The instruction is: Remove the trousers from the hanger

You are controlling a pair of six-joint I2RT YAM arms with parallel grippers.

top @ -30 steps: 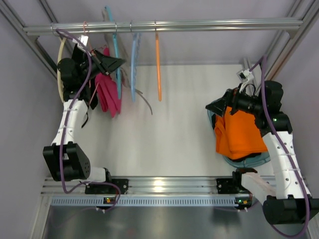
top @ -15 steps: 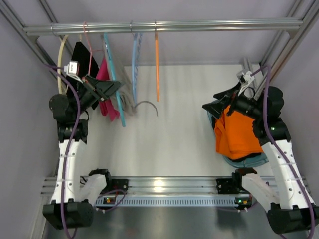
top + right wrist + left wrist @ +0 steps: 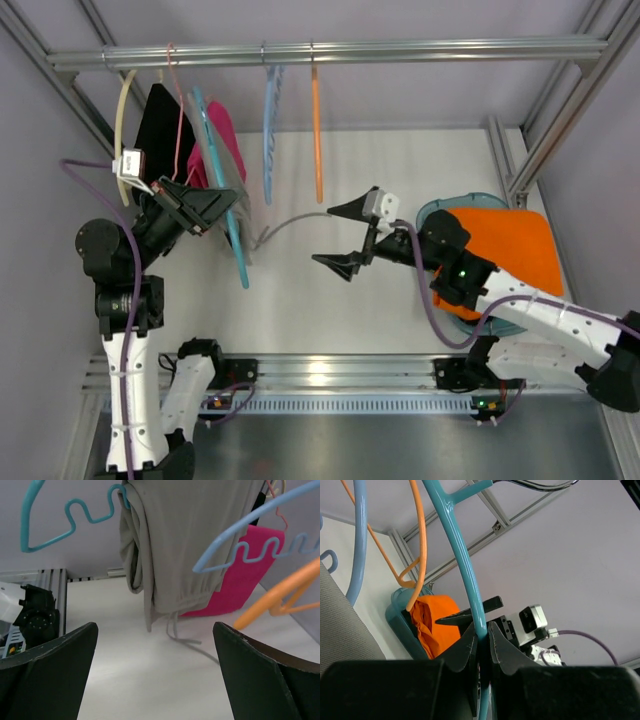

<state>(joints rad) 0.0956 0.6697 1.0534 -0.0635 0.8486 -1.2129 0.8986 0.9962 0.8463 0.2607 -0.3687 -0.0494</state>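
The trousers (image 3: pixel 185 545), light grey, hang folded over the teal hanger (image 3: pixel 75 507) above the far-left part of the table (image 3: pixel 380 300). Their drawstring cord (image 3: pixel 295 217) curves from the hem toward the table's middle. The hanger is tilted, its lower end toward the near edge. The left tool (image 3: pixel 481 630) is clamped on the hanger's thin teal arm, jaws pressed together around it. The right tool (image 3: pixel 345 237) is over the table's middle, fingers wide apart and empty, facing the trousers, just beside the cord's end. Beside the trousers hang a magenta-pink garment (image 3: pixel 228 135), a sky-blue hanger (image 3: pixel 270 130) and an orange hanger (image 3: pixel 317 140), under the rail (image 3: pixel 450 47) along the far edge. An orange garment (image 3: pixel 510 250) lies in a teal basket (image 3: pixel 470 198) at the right edge.
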